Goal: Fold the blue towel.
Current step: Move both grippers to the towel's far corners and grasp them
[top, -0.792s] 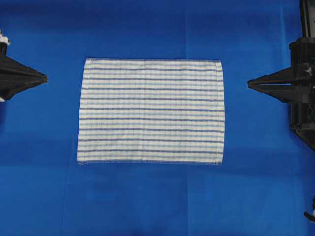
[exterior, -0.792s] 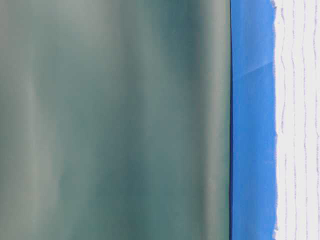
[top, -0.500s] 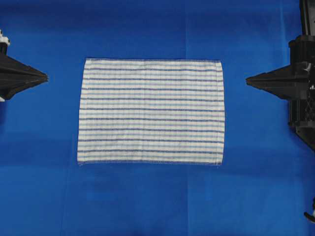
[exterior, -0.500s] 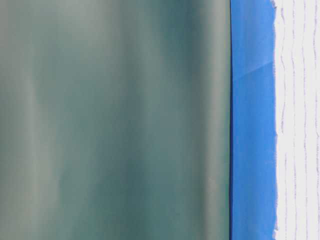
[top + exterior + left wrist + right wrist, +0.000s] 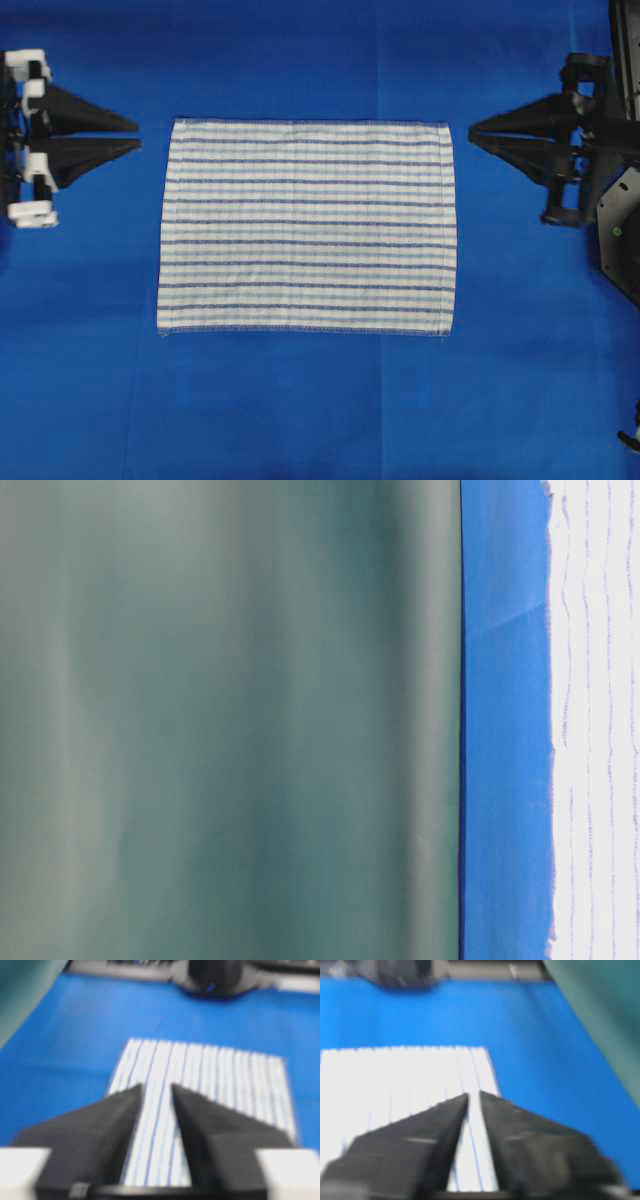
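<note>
Lying flat and fully spread near the middle of the blue table covering (image 5: 300, 420), the blue towel (image 5: 307, 227) showed no crease or fold, its stripes running side to side in the overhead view and its stitched hems at the far and near edges; nothing of the fold had been made. The left gripper (image 5: 138, 135) hovered just off the towel's far left corner, its jaws parted by a clear gap and holding nothing; the right gripper (image 5: 471, 133) hovered just off the far right corner, its jaws parted by a narrower gap, likewise empty. Neither touched the cloth.

By its look the towel was thin, light woven cotton; it would likely be limp, sagging from any pinch point and dragging easily over the smooth covering; nothing about it seemed fragile or slippery. The sensible hold, in my judgement, was at the two far corners, one per gripper, with a lower finger slid under the hem so only one layer was caught; a pinch taken mid-edge would probably let the corners droop and skew the fold.
</note>
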Robot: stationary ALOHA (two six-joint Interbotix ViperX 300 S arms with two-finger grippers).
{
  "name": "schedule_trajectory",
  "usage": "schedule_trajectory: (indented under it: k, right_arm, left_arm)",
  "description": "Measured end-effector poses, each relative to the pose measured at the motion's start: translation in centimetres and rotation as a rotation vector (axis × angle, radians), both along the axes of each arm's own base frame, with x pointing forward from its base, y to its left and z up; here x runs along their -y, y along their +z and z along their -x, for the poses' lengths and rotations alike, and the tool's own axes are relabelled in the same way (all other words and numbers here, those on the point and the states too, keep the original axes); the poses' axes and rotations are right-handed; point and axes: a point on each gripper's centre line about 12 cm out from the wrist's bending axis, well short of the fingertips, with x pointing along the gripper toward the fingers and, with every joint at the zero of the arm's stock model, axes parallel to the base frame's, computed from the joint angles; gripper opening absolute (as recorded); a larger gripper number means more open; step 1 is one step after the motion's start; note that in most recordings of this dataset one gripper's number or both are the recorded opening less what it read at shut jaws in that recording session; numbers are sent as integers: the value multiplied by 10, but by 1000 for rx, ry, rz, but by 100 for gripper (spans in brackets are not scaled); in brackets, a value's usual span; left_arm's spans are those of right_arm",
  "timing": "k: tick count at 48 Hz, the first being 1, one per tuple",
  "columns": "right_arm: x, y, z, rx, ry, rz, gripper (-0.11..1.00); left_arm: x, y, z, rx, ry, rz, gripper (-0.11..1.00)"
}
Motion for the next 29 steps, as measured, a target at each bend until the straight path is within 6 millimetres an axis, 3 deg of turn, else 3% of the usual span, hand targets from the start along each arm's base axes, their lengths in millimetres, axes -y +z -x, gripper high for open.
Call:
schedule_trajectory:
  k: [6, 10, 29]
  right_arm:
    - [15, -22, -4, -75, -72, -44, 61]
    - [25, -37, -5, -120, -114, -66, 76]
    - [59, -114, -14, -290, -284, -155, 72]
  left_arm:
    - [-9, -17, -5, -51, 34, 10, 71]
    - [-16, -30, -9, -82, 63, 15, 80]
    - [-60, -103, -15, -265, 227, 69, 79]
